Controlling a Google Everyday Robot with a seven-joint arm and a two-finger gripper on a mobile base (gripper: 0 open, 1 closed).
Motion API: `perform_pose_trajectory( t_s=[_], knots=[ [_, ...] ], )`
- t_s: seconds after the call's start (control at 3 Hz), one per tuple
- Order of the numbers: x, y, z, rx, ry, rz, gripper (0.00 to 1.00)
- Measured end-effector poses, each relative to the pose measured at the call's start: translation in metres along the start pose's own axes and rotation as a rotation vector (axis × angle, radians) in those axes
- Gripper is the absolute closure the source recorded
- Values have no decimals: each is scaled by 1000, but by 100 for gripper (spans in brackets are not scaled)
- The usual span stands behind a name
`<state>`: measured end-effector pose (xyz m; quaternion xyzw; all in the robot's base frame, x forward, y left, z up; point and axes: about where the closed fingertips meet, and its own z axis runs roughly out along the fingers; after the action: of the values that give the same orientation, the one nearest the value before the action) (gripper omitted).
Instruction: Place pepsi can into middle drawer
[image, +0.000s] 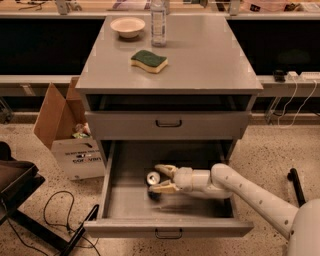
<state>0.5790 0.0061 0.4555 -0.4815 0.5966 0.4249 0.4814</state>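
Note:
The middle drawer is pulled out, its grey tray open to view and its handled front toward me. The pepsi can stands on the tray left of centre, silver top showing and dark body below. My gripper reaches in from the right, low over the tray. Its two pale fingers are spread on either side of the can, with the can at their tips. The jaws look open, wider than the can.
The upper handled drawer front is shut just above the arm. On the cabinet top are a bowl, a clear bottle and a green-yellow sponge. A cardboard box and a floor cable lie to the left.

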Motion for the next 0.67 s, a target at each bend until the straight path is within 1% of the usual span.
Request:
perform_pose_trajectory(
  t_s=[0.33, 0.67],
  knots=[
    [0, 0, 0, 0, 0, 0, 0],
    [-7, -1, -7, -9, -12, 7, 0]
  ],
)
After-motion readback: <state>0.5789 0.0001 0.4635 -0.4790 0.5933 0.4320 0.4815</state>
